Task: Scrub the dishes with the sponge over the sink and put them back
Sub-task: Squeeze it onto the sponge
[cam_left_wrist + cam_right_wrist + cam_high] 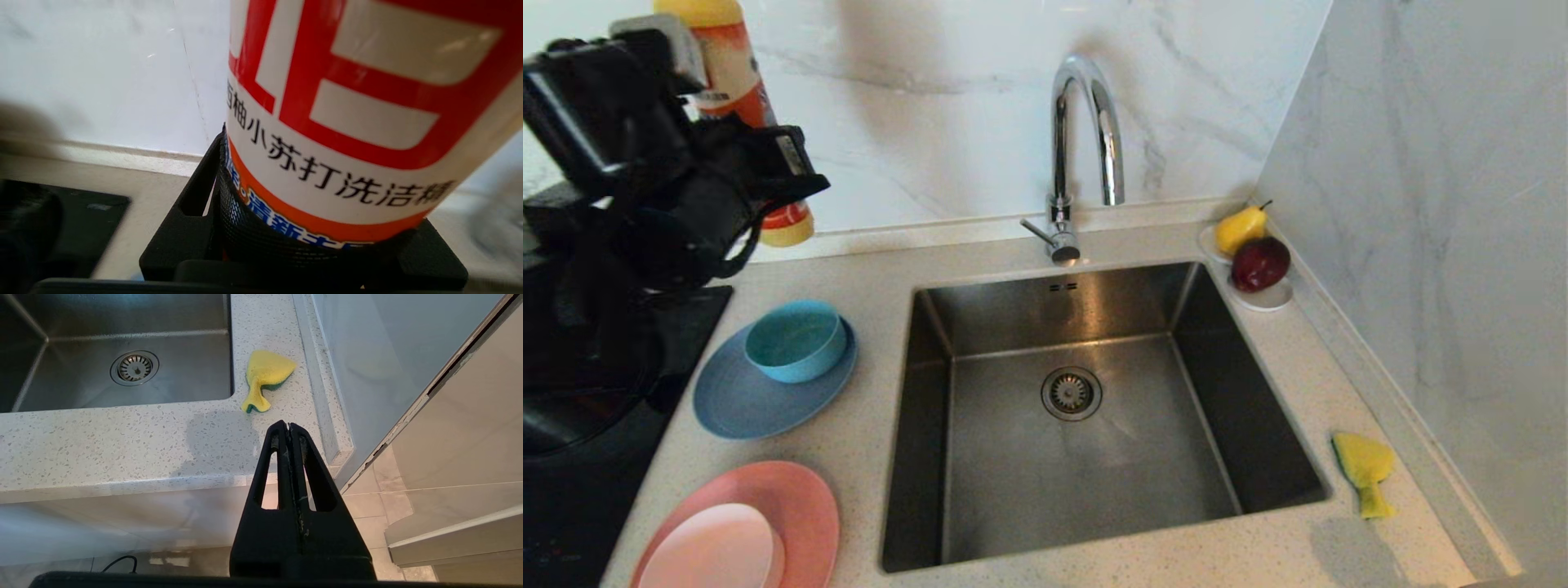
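My left gripper (768, 175) at the back left is shut on an orange-and-white detergent bottle (731, 77), whose label fills the left wrist view, with the left gripper (322, 232) clasping the detergent bottle (347, 122) low down. The teal bowl (796, 339) sits on the grey-blue plate (737, 402) left of the sink (1013, 482). A small pale pink dish (715, 551) lies on the salmon plate (805, 498) at the front left. The yellow sponge (1364, 469) lies on the counter right of the sink. My right gripper (288, 426) hangs shut and empty off the counter's front edge, near the sponge (265, 373).
A chrome gooseneck tap (1086, 122) stands behind the sink. A white dish (1266, 300) with a pear and a red apple sits in the back right corner. A black hob (572, 490) lies left of the dishes. Marble walls close off the back and right.
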Robot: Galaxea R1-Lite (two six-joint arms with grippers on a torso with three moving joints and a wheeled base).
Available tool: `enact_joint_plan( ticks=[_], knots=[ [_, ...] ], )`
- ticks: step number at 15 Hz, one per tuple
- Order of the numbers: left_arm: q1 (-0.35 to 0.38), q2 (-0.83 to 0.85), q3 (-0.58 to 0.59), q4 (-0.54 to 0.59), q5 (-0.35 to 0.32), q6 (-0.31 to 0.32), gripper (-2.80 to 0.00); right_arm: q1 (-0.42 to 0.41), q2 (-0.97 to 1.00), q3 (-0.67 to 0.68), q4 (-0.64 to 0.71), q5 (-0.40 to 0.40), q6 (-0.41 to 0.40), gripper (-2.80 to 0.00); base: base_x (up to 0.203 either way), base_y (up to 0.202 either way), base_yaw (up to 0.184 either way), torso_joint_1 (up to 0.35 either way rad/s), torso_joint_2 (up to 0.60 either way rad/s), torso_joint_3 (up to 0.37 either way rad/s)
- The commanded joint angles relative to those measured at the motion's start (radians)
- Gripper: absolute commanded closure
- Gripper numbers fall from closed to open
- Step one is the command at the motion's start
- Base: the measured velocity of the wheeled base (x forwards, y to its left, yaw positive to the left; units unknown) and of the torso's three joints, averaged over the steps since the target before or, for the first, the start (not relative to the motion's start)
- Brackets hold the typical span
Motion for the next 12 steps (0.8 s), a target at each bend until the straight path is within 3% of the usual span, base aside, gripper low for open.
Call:
enact_joint_plan(
  ticks=[1,3,5,10,12],
  knots=[
    [-0.089,-0.267,0.056,0.161,0.001,0.030,0.00,0.000,0.001,0.000,-0.001,0.000,0.000,0.00,0.000,0.000,0.000,0.000,0.00,0.000],
    [-0.201,-0.386,0.065,0.355,-0.003,0.090,0.00,0.000,0.001,0.000,-0.001,0.000,0.000,0.00,0.000,0.000,0.000,0.000,0.00,0.000],
    [-0.288,-0.442,0.082,0.467,-0.003,0.208,0.00,0.000,0.001,0.000,-0.001,0.000,0.000,0.00,0.000,0.000,0.000,0.000,0.00,0.000],
    [-0.408,-0.458,0.017,0.467,-0.006,0.433,0.00,0.000,0.001,0.000,-0.001,0.000,0.000,0.00,0.000,0.000,0.000,0.000,0.00,0.000],
    [-0.414,-0.414,-0.036,0.470,-0.009,0.462,0.00,0.000,0.001,0.000,-0.001,0.000,0.000,0.00,0.000,0.000,0.000,0.000,0.00,0.000]
  ],
)
